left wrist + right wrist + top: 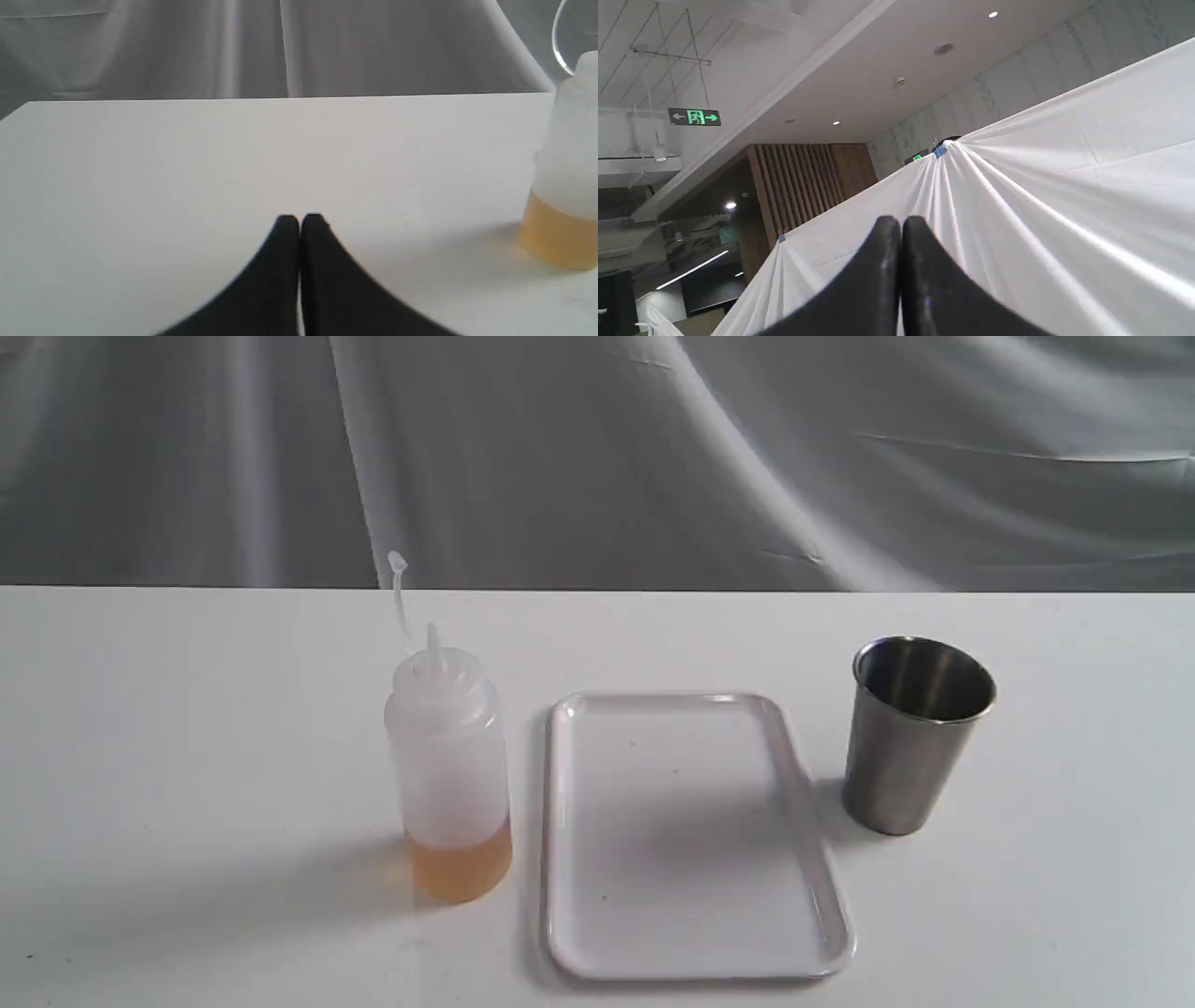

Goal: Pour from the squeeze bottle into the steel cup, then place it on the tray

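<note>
The squeeze bottle (448,775) stands upright on the white table, left of the tray, with a little amber liquid at its base and its cap strap sticking up. The white tray (822,896) lies flat in the middle with nothing on it. The steel cup (910,737) stands upright to the tray's right. Neither arm shows in the exterior view. In the left wrist view my left gripper (300,221) is shut and empty, low over the table, with the bottle (565,163) off to its side. My right gripper (900,224) is shut and empty, pointing up at the ceiling.
A grey-white draped cloth (597,457) hangs behind the table's far edge. The right wrist view shows a white cloth (1064,186), ceiling lights and a green exit sign (695,116), none of the table.
</note>
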Controlling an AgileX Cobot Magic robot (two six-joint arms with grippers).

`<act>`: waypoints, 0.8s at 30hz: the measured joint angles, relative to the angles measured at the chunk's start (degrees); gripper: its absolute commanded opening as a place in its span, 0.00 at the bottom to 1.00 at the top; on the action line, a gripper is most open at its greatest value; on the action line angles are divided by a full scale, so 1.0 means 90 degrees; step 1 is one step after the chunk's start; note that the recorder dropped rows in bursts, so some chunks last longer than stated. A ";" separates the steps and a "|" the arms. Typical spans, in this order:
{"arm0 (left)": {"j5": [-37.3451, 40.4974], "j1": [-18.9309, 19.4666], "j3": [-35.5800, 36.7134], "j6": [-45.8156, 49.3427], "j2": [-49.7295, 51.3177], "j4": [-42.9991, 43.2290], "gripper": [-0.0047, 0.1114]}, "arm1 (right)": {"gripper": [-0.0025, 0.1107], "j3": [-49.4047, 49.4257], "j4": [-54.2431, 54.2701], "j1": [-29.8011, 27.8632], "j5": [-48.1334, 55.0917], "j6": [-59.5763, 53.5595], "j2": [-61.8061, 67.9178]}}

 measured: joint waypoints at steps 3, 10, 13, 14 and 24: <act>0.0000 0.0000 0.0000 0.0000 0.0000 0.0000 0.04 | 0.02 -0.0239 -0.0069 0.0174 0.0323 0.0000 0.0232; 0.0000 0.0000 0.0000 0.0000 0.0000 0.0000 0.04 | 0.02 -0.0289 -0.0337 0.0747 0.1691 0.0114 0.0341; 0.0000 0.0000 0.0000 0.0000 0.0000 0.0000 0.04 | 0.02 -0.0289 -0.0337 0.1002 0.2128 0.0141 0.0352; 0.0000 0.0000 0.0000 0.0000 0.0000 0.0000 0.04 | 0.02 -0.0289 -0.0351 0.1074 0.2260 0.0141 0.0352; 0.0000 0.0000 0.0000 0.0000 0.0000 0.0000 0.04 | 0.02 -0.0289 0.0656 0.1324 0.2500 -0.1799 0.0484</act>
